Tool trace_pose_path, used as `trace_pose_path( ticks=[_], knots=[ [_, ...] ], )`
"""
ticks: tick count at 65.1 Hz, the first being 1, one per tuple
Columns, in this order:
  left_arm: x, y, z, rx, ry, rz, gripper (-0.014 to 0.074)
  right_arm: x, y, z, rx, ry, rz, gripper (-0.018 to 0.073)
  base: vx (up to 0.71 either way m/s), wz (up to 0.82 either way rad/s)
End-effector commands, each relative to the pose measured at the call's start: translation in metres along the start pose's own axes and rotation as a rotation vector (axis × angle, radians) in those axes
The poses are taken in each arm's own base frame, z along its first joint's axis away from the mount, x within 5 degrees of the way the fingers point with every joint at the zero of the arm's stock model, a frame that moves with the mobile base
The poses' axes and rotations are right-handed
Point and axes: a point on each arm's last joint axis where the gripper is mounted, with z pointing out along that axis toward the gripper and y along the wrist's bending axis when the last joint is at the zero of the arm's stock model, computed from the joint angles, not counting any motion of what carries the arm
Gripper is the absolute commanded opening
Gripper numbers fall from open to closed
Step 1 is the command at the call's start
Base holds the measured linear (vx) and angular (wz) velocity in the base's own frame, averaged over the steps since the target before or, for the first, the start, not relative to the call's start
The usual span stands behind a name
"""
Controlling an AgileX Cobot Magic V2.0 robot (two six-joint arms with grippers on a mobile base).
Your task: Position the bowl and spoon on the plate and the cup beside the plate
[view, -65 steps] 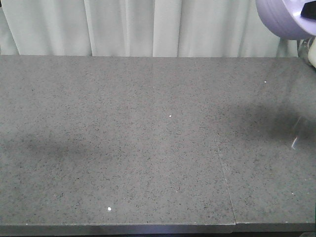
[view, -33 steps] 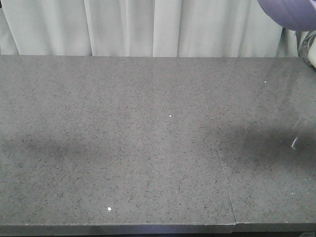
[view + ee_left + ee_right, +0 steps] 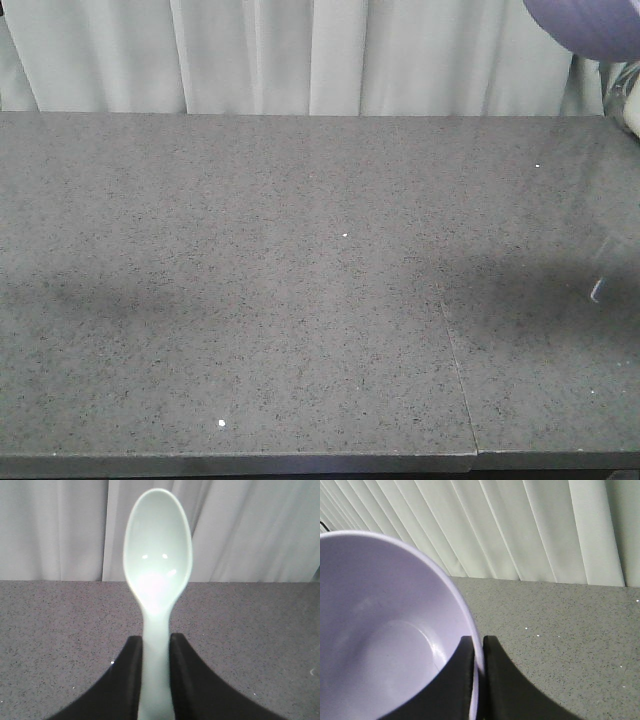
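Grey speckled stone worktop [image 3: 250,300] w/ a thin seam [image 3: 455,370] running to the front edge, right of centre. Pale pleated curtain [image 3: 300,55] behind the back edge. White specks: near front edge [image 3: 221,423], centre [image 3: 345,236], back-right [image 3: 538,166]. Small shiny bit [image 3: 596,290] by the right edge, can't ID.

One surface [image 3: 300,300], with a curtain [image 3: 300,55] behind its far edge. One bowl [image 3: 590,25], aloft over the far right corner, rim between the right pincer [image 3: 479,647] fingers. One spoon [image 3: 157,575], handle between the left pincer [image 3: 156,647] fingers, scoop end toward the curtain.
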Motion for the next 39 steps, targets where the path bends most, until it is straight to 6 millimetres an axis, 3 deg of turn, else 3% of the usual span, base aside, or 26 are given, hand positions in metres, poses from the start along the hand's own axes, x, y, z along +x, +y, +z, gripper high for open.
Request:
trace_pose_path(
  ticks=[1, 39],
  knots=[
    [-0.0151, -0.0059, -0.0152, 0.028, -0.116, -0.008, -0.0007, -0.0126, 0.0184, -0.009, -0.043, -0.086, -0.033, -0.0005, 0.0, 0.0],
    [-0.0151, -0.0059, -0.0152, 0.028, -0.116, -0.008, -0.0006, -0.0126, 0.0184, -0.009, -0.043, -0.086, -0.033, -0.0005, 0.0, -0.01]
  ],
)
